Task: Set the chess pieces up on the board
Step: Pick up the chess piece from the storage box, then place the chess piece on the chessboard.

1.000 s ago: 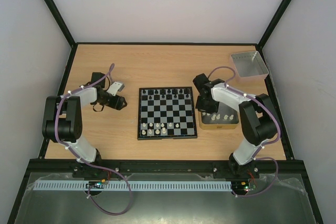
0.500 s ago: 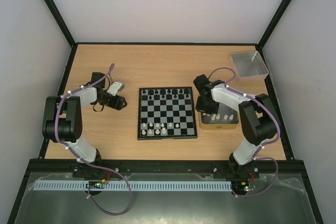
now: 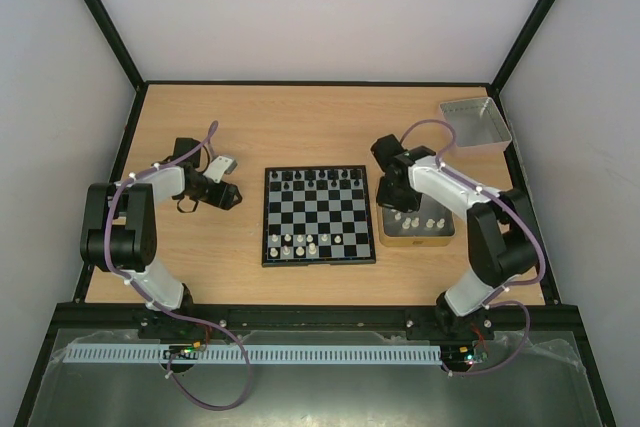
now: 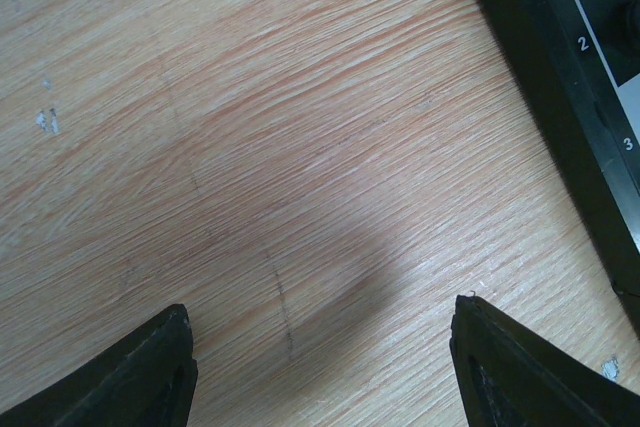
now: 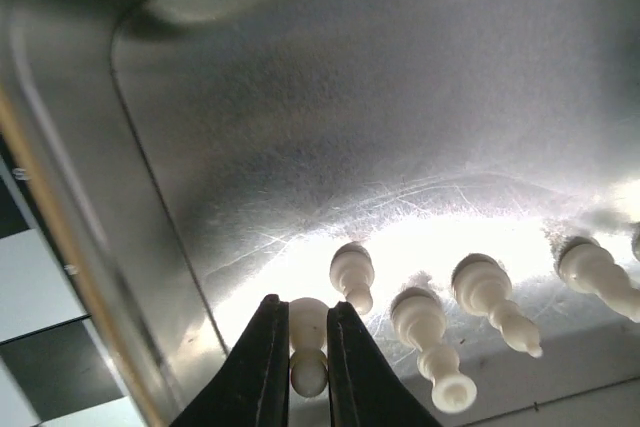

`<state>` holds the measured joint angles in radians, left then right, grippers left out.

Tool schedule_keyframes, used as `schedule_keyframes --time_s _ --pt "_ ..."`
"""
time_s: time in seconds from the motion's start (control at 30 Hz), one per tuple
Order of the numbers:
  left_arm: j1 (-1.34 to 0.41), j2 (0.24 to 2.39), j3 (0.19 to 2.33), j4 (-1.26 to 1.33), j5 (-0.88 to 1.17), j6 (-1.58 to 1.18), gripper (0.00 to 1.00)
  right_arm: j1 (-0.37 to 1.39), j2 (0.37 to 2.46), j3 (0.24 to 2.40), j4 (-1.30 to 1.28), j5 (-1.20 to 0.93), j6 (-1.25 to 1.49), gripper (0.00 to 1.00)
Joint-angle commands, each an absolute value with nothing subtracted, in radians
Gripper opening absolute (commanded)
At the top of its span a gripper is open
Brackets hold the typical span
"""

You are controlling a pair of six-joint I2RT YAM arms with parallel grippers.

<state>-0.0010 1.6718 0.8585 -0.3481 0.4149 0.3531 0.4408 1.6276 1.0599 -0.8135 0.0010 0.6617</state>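
Observation:
The board point(image 3: 320, 262) lies mid-table, with black chess pieces point(image 3: 315, 179) along its far rows and several white ones point(image 3: 300, 243) near its front. My right gripper point(image 3: 392, 197) reaches into the tan-rimmed tray point(image 3: 415, 240). In the right wrist view that gripper point(image 5: 303, 305) is shut on a white pawn point(image 5: 308, 319), just above the tray's metal floor point(image 5: 350, 97). Several more white pieces point(image 5: 425, 327) stand beside it. My left gripper point(image 3: 232, 197) hovers low over bare wood left of the board. In the left wrist view this gripper point(image 4: 322, 305) is open and holds nothing.
A grey metal tray point(image 3: 475, 125) sits at the back right corner. The board's black rim point(image 4: 560, 97) runs just right of the left gripper. The tan tray's rim point(image 5: 60, 217) separates the held pawn from the board's squares point(image 5: 30, 277).
The right gripper's jaws have closed on the white pawn, and the right arm has shifted slightly back and to the right. The left arm has not moved.

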Motion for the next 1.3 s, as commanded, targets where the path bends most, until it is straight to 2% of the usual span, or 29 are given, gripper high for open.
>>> schedule_keyframes --time_s 0.0,0.27,0.53,1.27 --pt "-0.011 1.733 0.825 -0.432 0.395 0.351 0.7 0.464 1.573 1.14 -0.91 0.036 0.659 0.08" --pt "-0.011 1.736 0.827 -0.431 0.395 0.35 0.7 0.648 1.559 1.252 -1.007 0.054 0.705 0.08" --pt "-0.011 1.737 0.827 -0.431 0.394 0.35 0.7 0.778 1.585 1.184 -0.944 -0.023 0.748 0.08" --pt "-0.011 1.736 0.827 -0.431 0.392 0.349 0.7 0.81 1.706 1.111 -0.812 -0.11 0.727 0.08"
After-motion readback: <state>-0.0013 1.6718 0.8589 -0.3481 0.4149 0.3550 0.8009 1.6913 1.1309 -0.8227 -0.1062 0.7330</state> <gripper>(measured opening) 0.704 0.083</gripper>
